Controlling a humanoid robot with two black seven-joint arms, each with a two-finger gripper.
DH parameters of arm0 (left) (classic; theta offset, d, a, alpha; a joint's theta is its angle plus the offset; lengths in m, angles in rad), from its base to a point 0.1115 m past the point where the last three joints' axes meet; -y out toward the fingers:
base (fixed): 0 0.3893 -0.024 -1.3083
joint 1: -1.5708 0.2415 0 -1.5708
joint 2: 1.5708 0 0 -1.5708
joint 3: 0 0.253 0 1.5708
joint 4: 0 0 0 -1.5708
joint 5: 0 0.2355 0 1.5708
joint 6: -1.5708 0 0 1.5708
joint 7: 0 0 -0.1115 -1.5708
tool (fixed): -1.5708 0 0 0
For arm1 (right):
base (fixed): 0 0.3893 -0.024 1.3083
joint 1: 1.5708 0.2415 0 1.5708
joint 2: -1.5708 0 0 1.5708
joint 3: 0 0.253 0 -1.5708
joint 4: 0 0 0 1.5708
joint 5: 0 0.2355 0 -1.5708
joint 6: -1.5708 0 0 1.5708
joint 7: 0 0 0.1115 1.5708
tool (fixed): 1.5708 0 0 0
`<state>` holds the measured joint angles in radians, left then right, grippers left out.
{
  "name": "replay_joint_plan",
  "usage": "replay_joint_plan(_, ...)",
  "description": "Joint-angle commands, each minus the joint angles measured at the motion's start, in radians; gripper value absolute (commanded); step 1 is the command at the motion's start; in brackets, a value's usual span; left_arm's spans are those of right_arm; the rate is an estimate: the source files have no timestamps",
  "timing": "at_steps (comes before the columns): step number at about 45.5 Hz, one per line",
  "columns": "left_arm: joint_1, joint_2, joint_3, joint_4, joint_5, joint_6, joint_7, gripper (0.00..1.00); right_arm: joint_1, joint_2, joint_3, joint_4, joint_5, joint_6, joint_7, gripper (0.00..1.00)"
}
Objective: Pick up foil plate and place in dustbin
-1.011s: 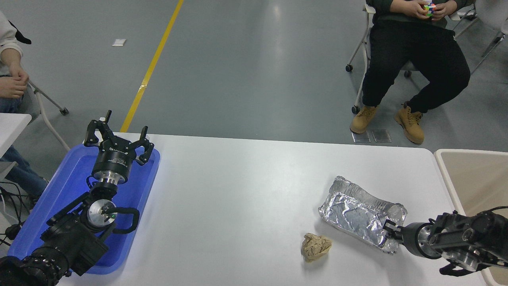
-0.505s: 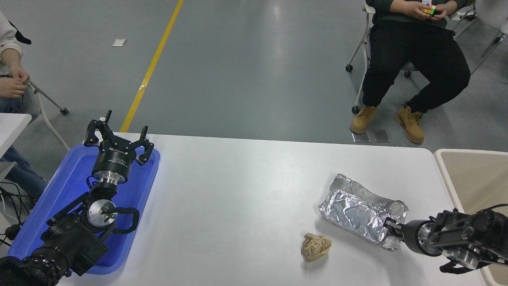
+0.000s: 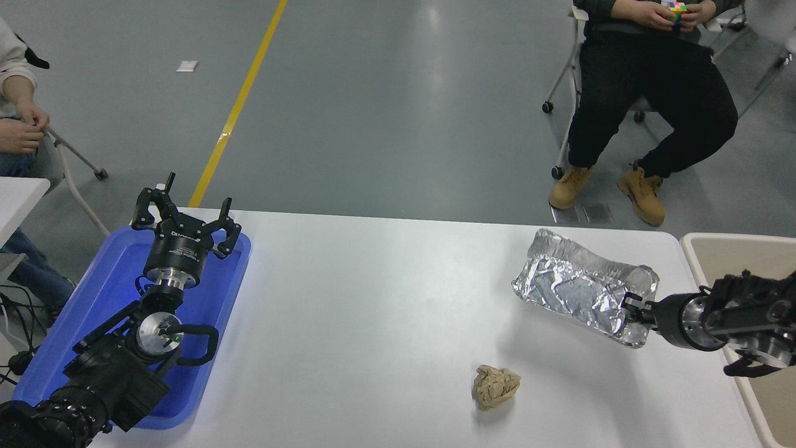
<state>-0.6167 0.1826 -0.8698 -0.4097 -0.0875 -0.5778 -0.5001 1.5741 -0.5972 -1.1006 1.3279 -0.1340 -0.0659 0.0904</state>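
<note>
Right gripper clamped on foil plate rim, lifted clear of table, near dustbin

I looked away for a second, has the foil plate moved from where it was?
Yes. The foil plate, held by the right gripper, has risen off the table and away from the paper wad, toward the dustbin.

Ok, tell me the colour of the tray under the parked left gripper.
Blue: the tray under the left gripper is plain bright blue plastic, shown in the head view.

Grey glossy floor (yellow line), apparently wheeled chairs.
</note>
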Motion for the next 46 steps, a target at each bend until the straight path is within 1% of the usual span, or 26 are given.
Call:
replay_joint_plan(1,0.000,0.000,0.000,0.000,0.000,0.000,0.000,1.00,0.274,-0.013,-0.139,0.074,0.000,0.112,0.000,0.00)
replay_joint_plan(29,0.002,0.000,0.000,0.000,0.000,0.001,0.000,1.00,0.750,-0.032,-0.331,0.070,-0.009,0.446,0.000,0.00)
replay_joint_plan(34,0.002,0.000,0.000,0.000,0.000,0.001,0.000,1.00,0.790,-0.032,-0.347,0.070,-0.021,0.474,0.000,0.00)
replay_joint_plan(46,0.002,0.000,0.000,0.000,-0.001,0.001,0.000,1.00,0.794,-0.030,-0.347,0.068,-0.030,0.477,0.000,0.00)
